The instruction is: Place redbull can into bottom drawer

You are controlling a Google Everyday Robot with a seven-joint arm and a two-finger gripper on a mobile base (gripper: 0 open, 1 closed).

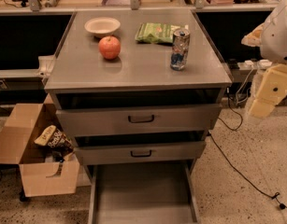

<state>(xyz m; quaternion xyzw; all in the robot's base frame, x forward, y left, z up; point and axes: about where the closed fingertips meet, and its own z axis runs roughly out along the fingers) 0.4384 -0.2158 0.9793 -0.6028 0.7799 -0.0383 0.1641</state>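
The redbull can [180, 49] stands upright on the right side of the grey cabinet top [138, 69], near a green bag. The bottom drawer [143, 190] is pulled out toward me, a shallow grey tray with nothing in it. My gripper [263, 99], cream and white, hangs at the right edge of the view, beside the cabinet's right side and no lower than the can. It holds nothing that I can see and is well apart from the can.
A red apple [109, 47], a white bowl [102, 26] and a green snack bag [155, 32] share the top. The two upper drawers [140, 119] stand slightly out. A cardboard box [35, 148] with snack bags sits left on the floor. Cables [241, 169] run on the right.
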